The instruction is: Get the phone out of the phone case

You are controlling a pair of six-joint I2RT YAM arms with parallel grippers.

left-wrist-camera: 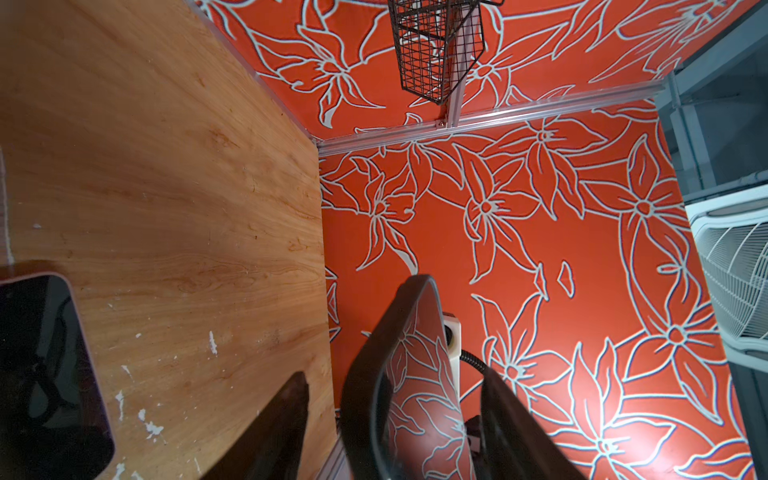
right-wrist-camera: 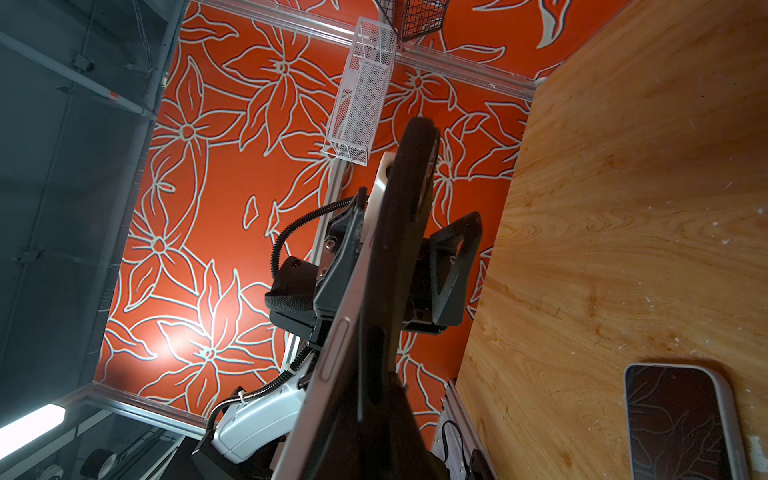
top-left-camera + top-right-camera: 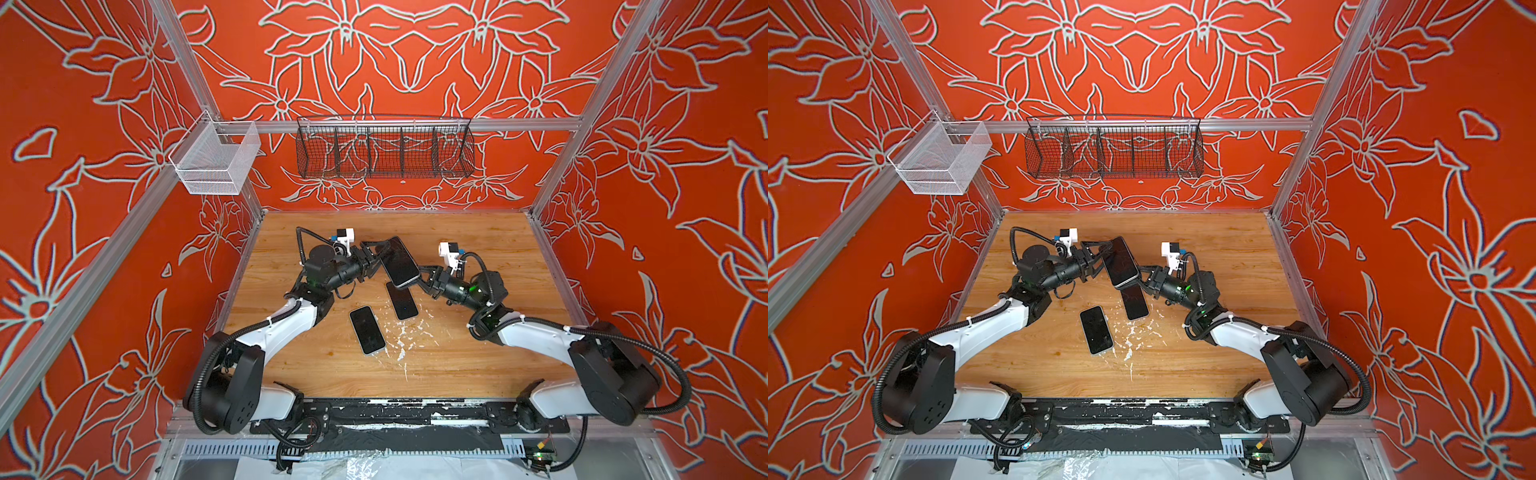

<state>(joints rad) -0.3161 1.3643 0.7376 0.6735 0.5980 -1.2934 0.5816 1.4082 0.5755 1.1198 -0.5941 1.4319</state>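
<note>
A phone in a black phone case [image 3: 400, 262] [image 3: 1120, 262] is held tilted above the wooden table [image 3: 465, 357]. My right gripper [image 3: 420, 277] [image 2: 374, 395] is shut on its lower end. In the right wrist view the phone's silver edge [image 2: 332, 353] runs beside the black case [image 2: 409, 216]. My left gripper [image 3: 381, 257] [image 1: 390, 415] is open. Its fingers [image 1: 274, 428] stand on either side of the phone's upper part [image 1: 419, 374], whose screen mirrors the red wall. A gap shows between phone and fingers.
Two more phones lie screen-up on the table, one [image 3: 402, 300] right under the held phone and one [image 3: 367, 330] nearer the front. White flecks [image 3: 401, 336] mark the wood. A black wire basket [image 3: 384, 151] and a white mesh basket [image 3: 216, 160] hang on the walls.
</note>
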